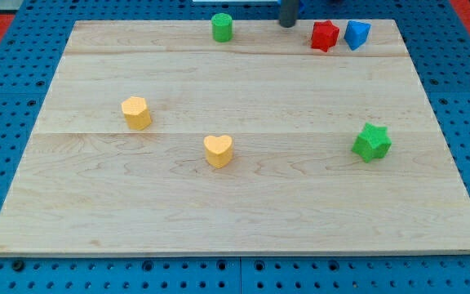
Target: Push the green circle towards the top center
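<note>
- green circle (222, 27): top centre-left, near the board (235, 204) edge;
- my tip (287, 24): top centre, right of the circle, apart; no pincer fitted;
- red star (325, 36), blue block (356, 34): upper right, side by side.

The green circle (222, 27) stands upright near the board's top edge, left of centre.

No legible text, labels or numbers anywhere.

1 camera looks down at a slant from above the near edge of the table (243, 220), facing the far edge. It sits far enough back to take in nearly all 4 edges.
</note>
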